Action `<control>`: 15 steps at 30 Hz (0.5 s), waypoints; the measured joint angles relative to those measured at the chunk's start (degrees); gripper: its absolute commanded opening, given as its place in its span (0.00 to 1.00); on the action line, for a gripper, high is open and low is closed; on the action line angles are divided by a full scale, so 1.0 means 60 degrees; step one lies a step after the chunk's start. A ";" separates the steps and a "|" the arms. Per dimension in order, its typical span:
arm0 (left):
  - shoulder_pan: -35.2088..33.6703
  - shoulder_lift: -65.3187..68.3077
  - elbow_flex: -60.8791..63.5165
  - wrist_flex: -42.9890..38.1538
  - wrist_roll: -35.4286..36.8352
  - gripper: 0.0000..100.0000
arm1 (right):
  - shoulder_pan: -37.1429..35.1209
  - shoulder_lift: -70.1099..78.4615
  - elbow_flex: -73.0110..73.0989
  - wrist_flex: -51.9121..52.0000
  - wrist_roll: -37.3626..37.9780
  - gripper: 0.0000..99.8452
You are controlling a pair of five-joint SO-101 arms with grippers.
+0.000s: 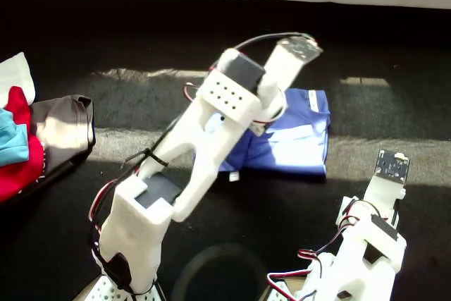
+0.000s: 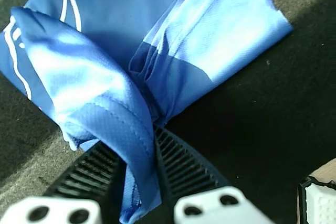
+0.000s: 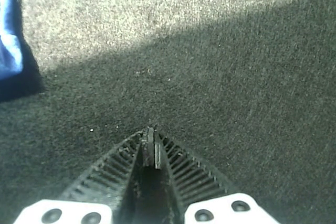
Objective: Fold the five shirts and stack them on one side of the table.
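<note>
A fold of the blue shirt (image 2: 131, 40) is gripped between the ribbed fingers (image 2: 181, 163) of the left claw (image 2: 142, 148), and the cloth is bunched into a ridge where it enters the jaws. The shirt is laid partly folded near the middle of the dark desk (image 1: 394, 54), in a patch of sunlight. The left arm (image 1: 211, 132) is stretched out over its left part. The right claw (image 3: 150, 140) is clenched on nothing, with its tips met above bare desk, near one edge of the blue shirt. The right arm (image 1: 370, 244) is seen low at the near right corner. At the left edge of the desk other shirts are heaped together, well apart from the blue shirt: a red shirt (image 1: 17, 160), a teal shirt (image 1: 10, 139), a grey-brown shirt (image 1: 63, 125) and a white shirt (image 1: 15, 72).
</note>
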 measured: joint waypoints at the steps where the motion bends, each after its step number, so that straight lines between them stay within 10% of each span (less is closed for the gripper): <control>1: 0.0147 0.0000 0.0000 -0.0176 0.0015 0.01 | 0.0000 0.0000 0.0000 0.0000 0.0000 0.01; 15: 0.1319 0.1568 -0.0190 -0.3136 0.0015 0.01 | 0.0000 0.0000 0.0000 0.0000 0.0000 0.01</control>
